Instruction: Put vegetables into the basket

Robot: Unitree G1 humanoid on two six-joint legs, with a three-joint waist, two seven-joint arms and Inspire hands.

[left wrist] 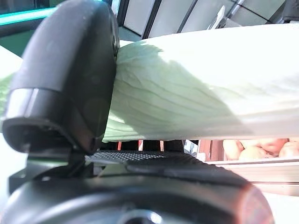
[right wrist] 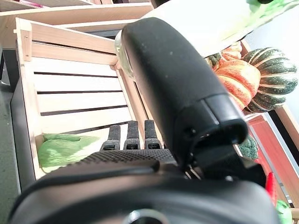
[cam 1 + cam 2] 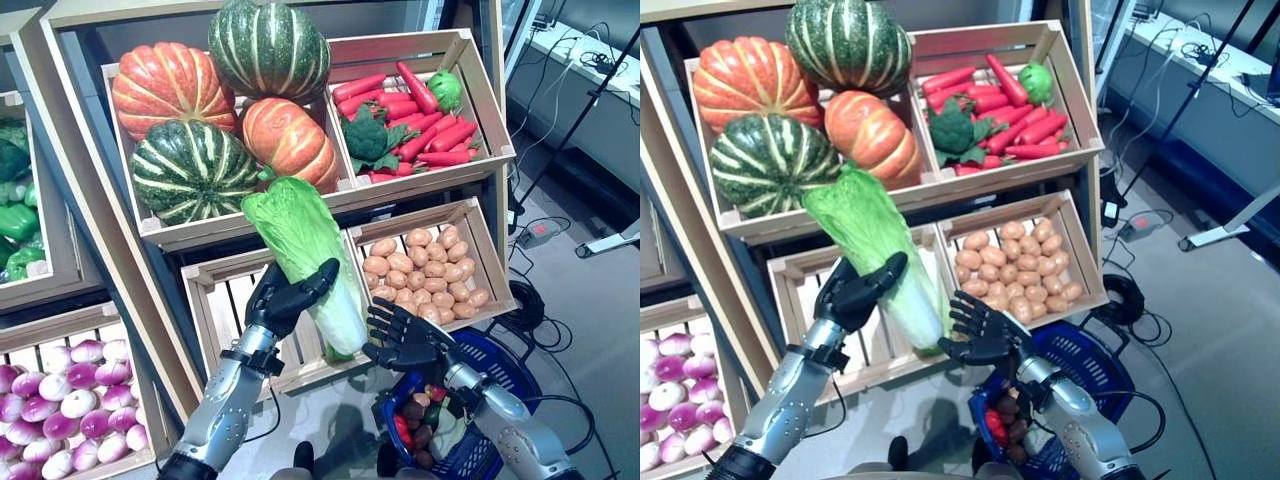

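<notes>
My left hand [image 3: 285, 300] is shut on a long pale green napa cabbage [image 3: 305, 255] and holds it tilted in the air in front of the stand, leafy end up. In the left wrist view the thumb [image 1: 70, 84] presses on the cabbage [image 1: 187, 93]. My right hand [image 3: 405, 340] is open with fingers spread, right beside the cabbage's white base and just above the blue basket [image 3: 505, 365]. The basket stands on the floor at the lower right and holds red, brown and green vegetables [image 3: 415, 420].
The wooden stand's slatted crate [image 3: 235, 300] lies behind the cabbage, with a loose green leaf [image 2: 65, 149] in it. A crate of potatoes [image 3: 425, 265] sits beside my right hand. A power strip [image 3: 540, 232] lies on the floor at right.
</notes>
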